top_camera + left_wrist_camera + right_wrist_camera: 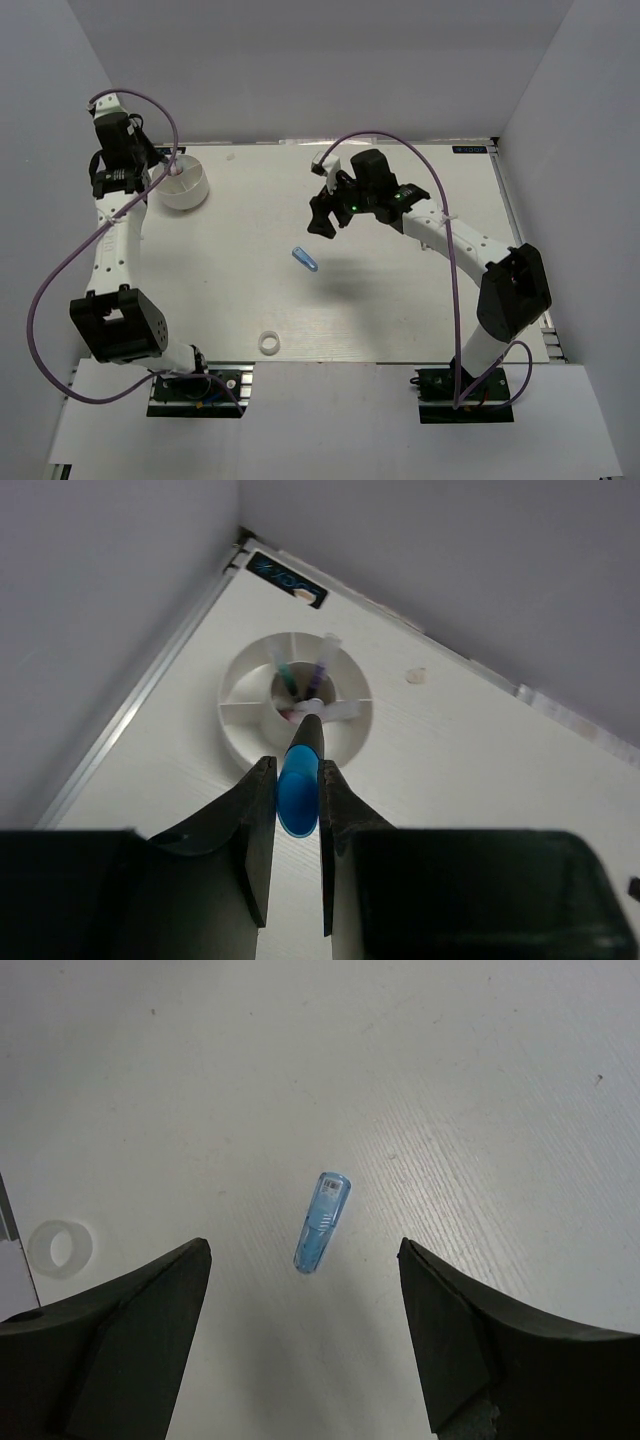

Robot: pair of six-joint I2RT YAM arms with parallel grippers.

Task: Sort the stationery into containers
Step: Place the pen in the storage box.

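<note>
Two jobs: left gripper (296,780) pinches the blue-ended marker (299,805) over the tub (240,735) ahead (release looks next), right gripper (302,1252) gapes, blue tube (323,1220) straight below.

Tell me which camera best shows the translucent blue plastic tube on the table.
Right wrist view: the translucent blue plastic tube lies close, sharp and centred, nothing covering it. Top external shows it whole but small. Left wrist misses it.

White wood-grain table (390,300), plain pale walls (320,70) on three sides, metal edge rail (140,698), soft even light.
</note>
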